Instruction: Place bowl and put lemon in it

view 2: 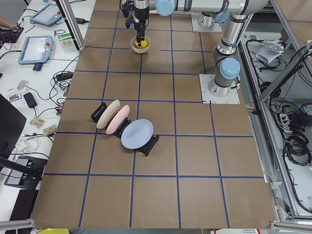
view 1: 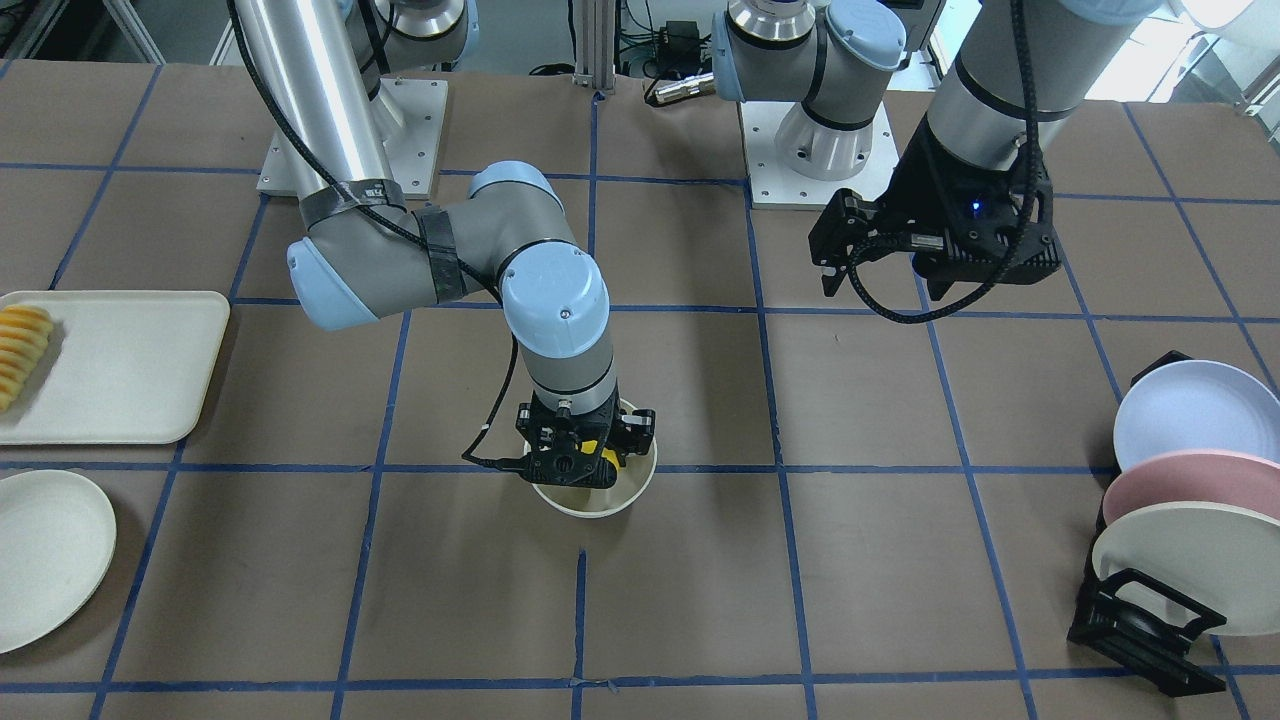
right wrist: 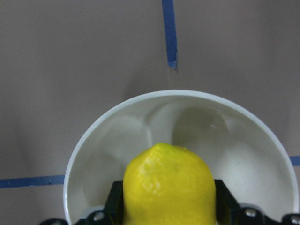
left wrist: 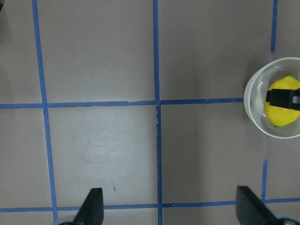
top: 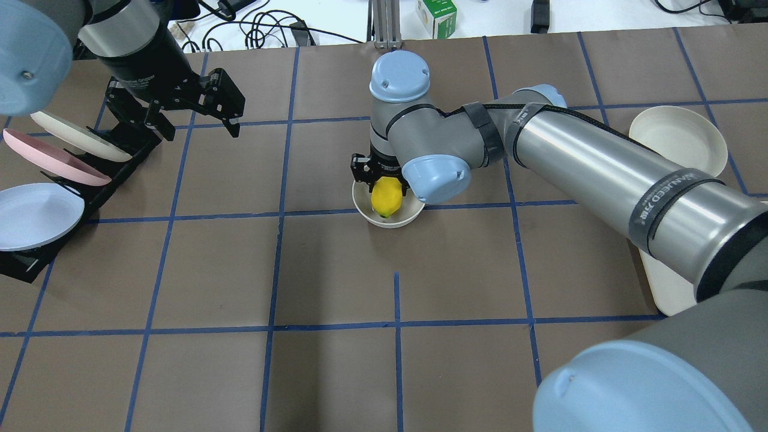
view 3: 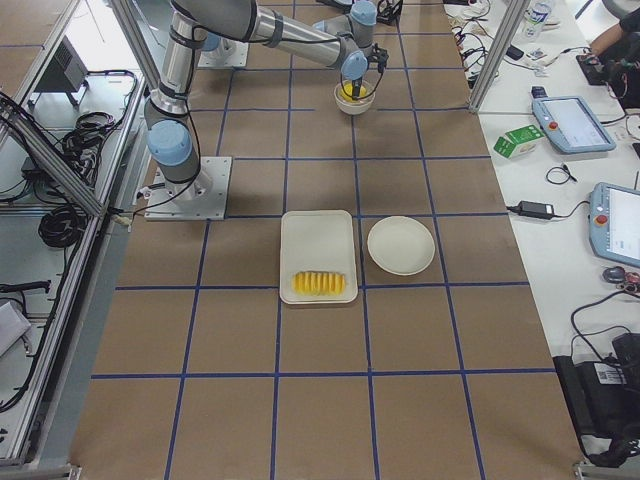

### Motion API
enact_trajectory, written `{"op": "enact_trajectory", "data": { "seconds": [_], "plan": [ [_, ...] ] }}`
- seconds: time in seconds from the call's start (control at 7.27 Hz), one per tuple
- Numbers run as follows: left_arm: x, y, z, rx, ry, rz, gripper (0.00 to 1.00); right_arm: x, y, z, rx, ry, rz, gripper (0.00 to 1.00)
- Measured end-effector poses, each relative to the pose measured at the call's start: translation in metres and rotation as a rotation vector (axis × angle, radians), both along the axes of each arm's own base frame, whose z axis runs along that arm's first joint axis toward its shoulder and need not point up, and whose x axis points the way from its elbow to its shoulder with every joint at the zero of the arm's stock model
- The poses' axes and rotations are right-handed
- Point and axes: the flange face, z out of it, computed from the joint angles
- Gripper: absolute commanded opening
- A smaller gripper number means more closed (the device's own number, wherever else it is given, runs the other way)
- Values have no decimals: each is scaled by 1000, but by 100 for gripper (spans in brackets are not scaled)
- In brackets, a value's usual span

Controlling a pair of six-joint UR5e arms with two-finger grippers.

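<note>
- The lemon (right wrist: 168,185) sits low inside the bowl (right wrist: 199,124), its pointed end up toward the right wrist camera. Whether it rests on the bowl's bottom cannot be told.
- The bowl stands upright near the middle of the table (top: 240,270), over one of the blue tape lines. A short tape end stops just beyond its rim.
- The right gripper (right wrist: 168,208) reaches straight down into the bowl. Its two black fingers (right wrist: 117,206) press against the lemon on either side, so it is grasping the fruit.
- The right arm stretches across the table from the robot's right side, with its wrist directly above the bowl.
- The left gripper (top: 198,123) hangs in the air well apart from the bowl. Its fingers are spread wide and hold nothing.
- A black rack (view 1: 1140,620) near the left gripper's side of the table holds a blue plate (view 1: 1195,410), a pink plate (view 1: 1190,485) and a cream plate (view 1: 1190,565) on edge.
- On the robot's right side lies a cream tray (view 1: 130,370) with sliced yellow food (view 1: 20,350) at one end.
- A flat round plate (view 1: 50,555) lies just beside the tray.
</note>
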Motion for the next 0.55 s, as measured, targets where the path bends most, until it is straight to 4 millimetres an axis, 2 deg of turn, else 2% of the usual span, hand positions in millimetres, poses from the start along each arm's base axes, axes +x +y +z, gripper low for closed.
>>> {"op": "enact_trajectory", "data": {
  "seconds": [0.14, 0.28, 0.55],
  "plan": [
    [-1, 1, -1, 5, -1, -1, 100, 0, -1, -2, -1, 1, 2, 93],
    [-1, 2, -2, 9, 0, -1, 100, -1, -1, -2, -4, 5, 2, 100],
    [-1, 3, -5, 14, 3, -2, 100, -4, -1, 8, -15, 10, -8, 100]
  ]
}}
